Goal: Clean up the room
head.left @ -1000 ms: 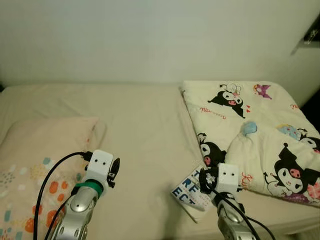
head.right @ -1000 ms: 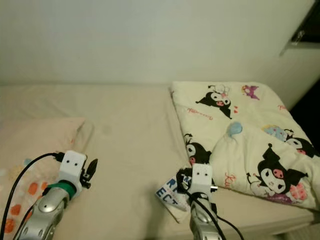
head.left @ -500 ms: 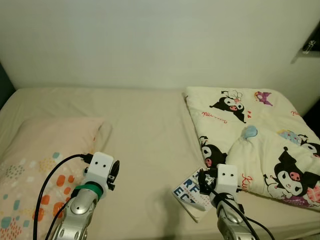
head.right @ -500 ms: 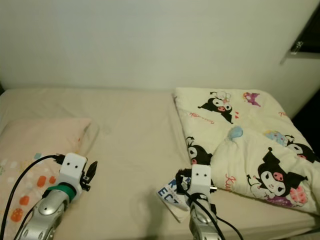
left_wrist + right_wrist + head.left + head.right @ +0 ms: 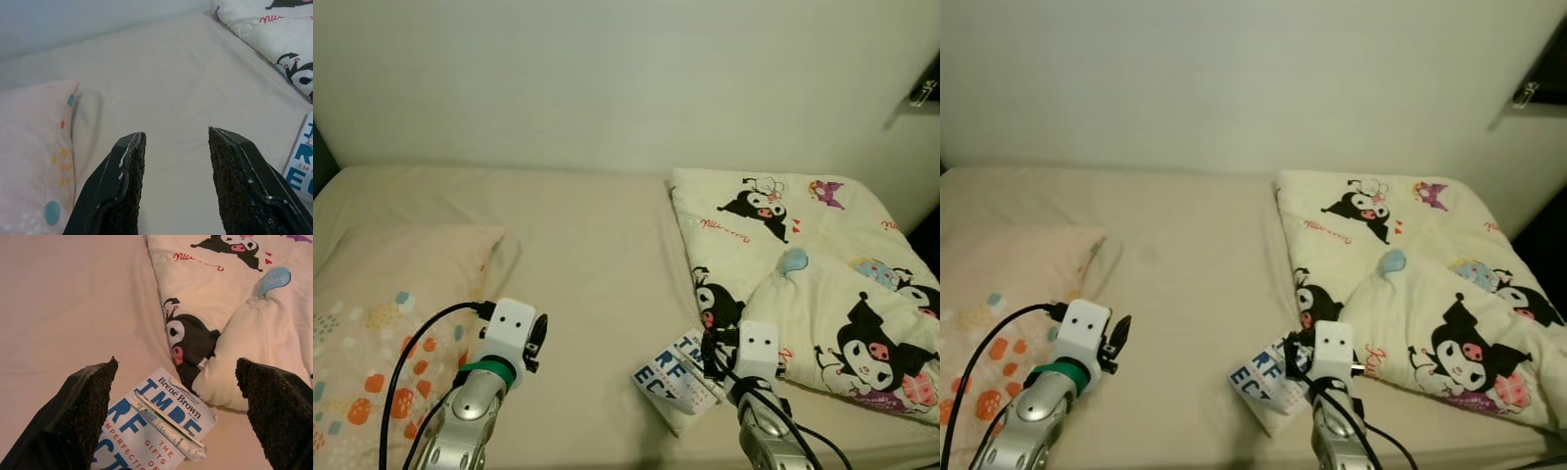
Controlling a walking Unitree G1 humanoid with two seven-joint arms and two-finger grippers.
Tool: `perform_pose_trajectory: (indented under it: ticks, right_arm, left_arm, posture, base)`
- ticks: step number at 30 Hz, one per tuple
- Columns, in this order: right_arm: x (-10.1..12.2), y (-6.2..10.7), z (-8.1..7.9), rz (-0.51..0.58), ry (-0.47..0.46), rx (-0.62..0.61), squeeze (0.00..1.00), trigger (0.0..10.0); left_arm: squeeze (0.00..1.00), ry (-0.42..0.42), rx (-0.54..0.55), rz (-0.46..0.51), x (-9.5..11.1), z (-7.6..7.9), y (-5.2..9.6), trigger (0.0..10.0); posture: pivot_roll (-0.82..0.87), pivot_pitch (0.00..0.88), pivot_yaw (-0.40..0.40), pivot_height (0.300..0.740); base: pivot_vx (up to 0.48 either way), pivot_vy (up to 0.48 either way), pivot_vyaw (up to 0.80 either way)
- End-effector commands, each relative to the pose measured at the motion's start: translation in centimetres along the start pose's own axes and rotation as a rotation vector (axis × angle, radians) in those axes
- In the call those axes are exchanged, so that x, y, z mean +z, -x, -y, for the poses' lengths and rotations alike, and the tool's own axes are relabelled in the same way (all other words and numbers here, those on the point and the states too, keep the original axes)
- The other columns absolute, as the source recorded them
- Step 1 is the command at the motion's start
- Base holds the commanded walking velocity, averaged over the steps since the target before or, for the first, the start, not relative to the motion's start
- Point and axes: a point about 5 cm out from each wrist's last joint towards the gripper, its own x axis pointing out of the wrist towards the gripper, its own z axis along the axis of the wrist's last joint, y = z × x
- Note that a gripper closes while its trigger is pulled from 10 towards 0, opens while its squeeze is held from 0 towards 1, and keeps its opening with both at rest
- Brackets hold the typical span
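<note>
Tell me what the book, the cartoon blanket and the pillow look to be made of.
Book: paper with a smooth printed cover, judging by the crisp blue lettering and flat edges. Cartoon blanket: soft padded fabric, matte, puffing into rounded folds. Pillow: matte woven cloth, probably cotton, with printed dots and a soft sagging edge.

Both arms reach forward, left end effector (image 5: 176,147) and right end effector (image 5: 181,382) spread.
</note>
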Motion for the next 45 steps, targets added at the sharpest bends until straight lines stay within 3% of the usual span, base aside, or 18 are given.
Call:
perform_pose_trajectory:
  ticks: [1, 27, 30, 33, 36, 45]
  right_arm:
    - [-0.32, 0.06, 0.28, -0.012, 0.006, -0.003, 0.0, 10.0]
    - [-0.2, -0.03, 0.5, -0.012, 0.014, 0.0, 0.0, 10.0]
    - [-0.2, -0.02, 0.5, -0.012, 0.015, 0.0, 0.0, 10.0]
    - [-0.18, -0.02, 0.55, -0.011, 0.016, 0.0, 0.0, 10.0]
    - [-0.15, -0.03, 0.57, -0.011, 0.016, 0.0, 0.0, 10.0]
    - [-0.14, -0.05, 0.54, -0.011, 0.011, 0.0, 0.0, 10.0]
  left_arm:
    - [0.0, 0.0, -0.001, -0.023, -0.61, 0.27, 0.07, 10.0]
    - [0.0, 0.017, 0.02, -0.029, -0.7, 0.12, 0.09, 10.0]
    - [0.0, 0.026, 0.027, -0.03, -0.73, 0.04, 0.11, 10.0]
    - [0.0, 0.118, 0.063, -0.079, -1.2, -0.41, 0.08, 10.0]
    - [0.0, 0.148, 0.07, -0.095, -1.35, -0.54, 0.04, 10.0]
    - [0.0, 0.088, 0.071, -0.074, -1.14, -0.6, -0.09, 10.0]
  posture:
    - [0.13, 0.0, -0.022, 0.74]
    - [0.12, 0.0, -0.028, 0.74]
    - [0.12, 0.0, -0.028, 0.74]
    - [0.12, 0.0, -0.03, 0.74]
    - [0.12, 0.0, -0.029, 0.74]
    - [0.12, 0.0, -0.029, 0.74]
  base:
    - [0.0, -0.274, 0.0]
    - [0.0, -0.286, 0.0]
    - [0.0, 0.0, 0.0]
    - [0.0, 0.16, 0.0]
    - [0.0, 0.48, 0.0]
    - [0.0, 0.267, 0.0]
